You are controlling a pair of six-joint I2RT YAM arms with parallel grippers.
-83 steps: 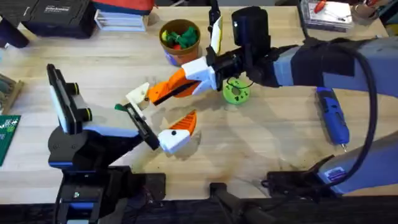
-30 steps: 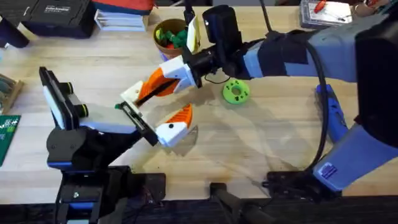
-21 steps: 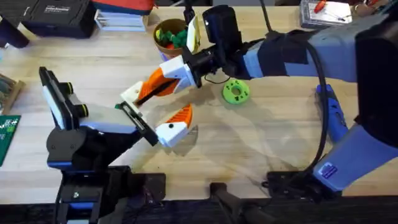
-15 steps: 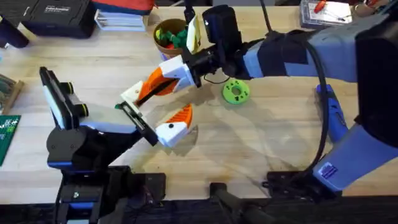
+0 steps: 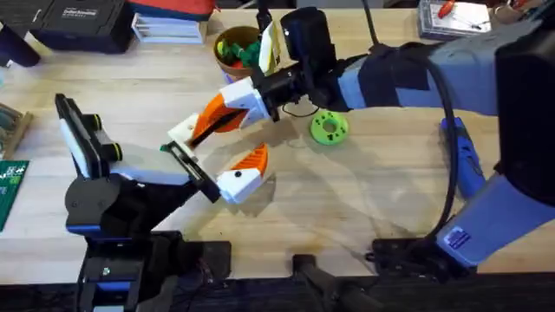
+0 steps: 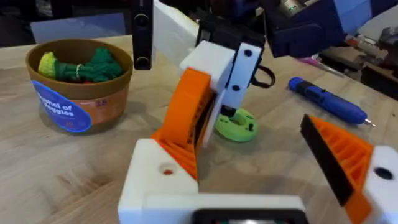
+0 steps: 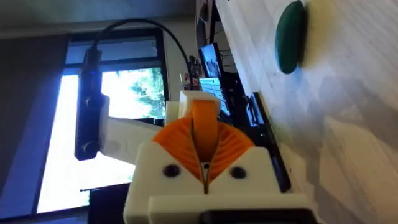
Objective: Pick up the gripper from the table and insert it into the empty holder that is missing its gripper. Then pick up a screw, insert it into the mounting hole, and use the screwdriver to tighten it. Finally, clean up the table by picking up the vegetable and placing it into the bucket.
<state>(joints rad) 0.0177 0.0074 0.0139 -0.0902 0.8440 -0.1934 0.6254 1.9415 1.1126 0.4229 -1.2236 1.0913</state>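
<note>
While the left gripper waits wide open, the right gripper, fingers pinched on an orange pad, seats it in the white holder.

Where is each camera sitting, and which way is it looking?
Overhead: above the table, over the arm bases, looking down and forward; both arms, left hand and right hand show.
Left wrist: on the left arm, facing the bucket across the table; its own fingers show.
Right wrist: on the right arm, looking along the tabletop past the vegetable; its own orange pads, shut on the gripper, show.
Overhead and left wrist share the bucket and screwdriver.
</note>
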